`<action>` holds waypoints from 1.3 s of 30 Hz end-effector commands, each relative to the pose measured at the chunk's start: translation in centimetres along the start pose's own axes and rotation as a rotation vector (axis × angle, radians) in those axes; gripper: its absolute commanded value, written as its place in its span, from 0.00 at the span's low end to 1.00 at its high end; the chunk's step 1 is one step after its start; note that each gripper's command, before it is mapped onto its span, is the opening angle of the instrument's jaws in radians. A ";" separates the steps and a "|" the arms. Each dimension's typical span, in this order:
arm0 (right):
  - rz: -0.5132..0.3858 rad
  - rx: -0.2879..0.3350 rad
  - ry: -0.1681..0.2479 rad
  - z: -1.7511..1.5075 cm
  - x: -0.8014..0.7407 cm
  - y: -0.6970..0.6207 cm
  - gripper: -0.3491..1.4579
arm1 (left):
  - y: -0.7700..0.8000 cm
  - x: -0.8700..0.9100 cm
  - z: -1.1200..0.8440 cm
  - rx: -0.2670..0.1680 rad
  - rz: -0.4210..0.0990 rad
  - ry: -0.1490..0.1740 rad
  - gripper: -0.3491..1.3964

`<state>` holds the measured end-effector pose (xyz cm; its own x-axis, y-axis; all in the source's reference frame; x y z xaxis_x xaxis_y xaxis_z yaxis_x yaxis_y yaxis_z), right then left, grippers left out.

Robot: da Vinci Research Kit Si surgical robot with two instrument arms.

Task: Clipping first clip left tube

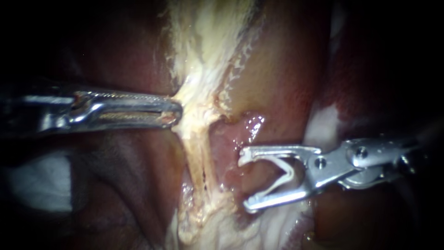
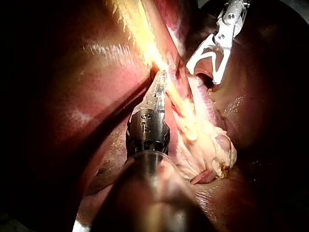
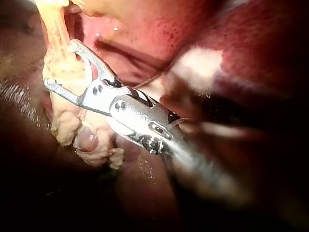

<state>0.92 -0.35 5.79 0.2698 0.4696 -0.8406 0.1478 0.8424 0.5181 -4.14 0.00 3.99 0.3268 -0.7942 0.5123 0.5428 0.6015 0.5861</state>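
Note:
A pale yellow tube [image 1: 198, 157] runs top to bottom down the middle of the endoscope view, widening into fatty tissue [image 1: 203, 51] above. My left instrument [image 1: 172, 114] comes in level from the left, its slim jaws shut on the tube's left edge. My right instrument [image 1: 245, 181] comes in from the right, its jaws spread wide. They hold a white V-shaped clip [image 1: 286, 173]. Its tips stand just right of the tube, apart from it, with pink tissue [image 1: 231, 178] at their mouth. The left wrist view shows both instruments [image 2: 161, 84] [image 2: 203, 75] flanking the strand.
Dark red liver [image 1: 120, 185] lies left of the tube and behind it. White patches show at the lower left [image 1: 37, 180] and beside the right instrument's shaft [image 1: 319, 127]. In the right wrist view a lumpy fatty mass [image 3: 72, 125] hangs under the spread jaws [image 3: 60, 63].

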 end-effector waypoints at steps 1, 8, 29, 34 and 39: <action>0.004 0.005 -0.001 0.07 -0.03 0.00 0.51 | -0.01 -0.01 -0.02 -0.004 0.000 0.000 0.00; 0.030 0.030 -0.002 0.38 -0.16 0.01 0.51 | -0.08 -0.04 -0.08 -0.007 -0.004 0.000 0.00; 0.064 0.039 -0.010 0.67 -0.21 0.11 0.51 | -0.22 -0.07 -0.14 -0.010 -0.007 0.000 0.00; 0.065 0.038 -0.009 0.69 -0.22 0.14 0.51 | -0.29 -0.08 -0.16 -0.011 -0.008 0.000 0.00; 0.065 0.041 -0.008 0.75 -0.22 0.18 0.51 | -0.34 -0.10 -0.18 -0.016 -0.009 -0.001 0.00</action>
<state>1.61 -0.51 6.19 0.2877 0.5206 -0.8039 0.1702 0.7982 0.5778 -4.22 -0.14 3.62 0.3211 -0.7992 0.5080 0.5570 0.5932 0.5812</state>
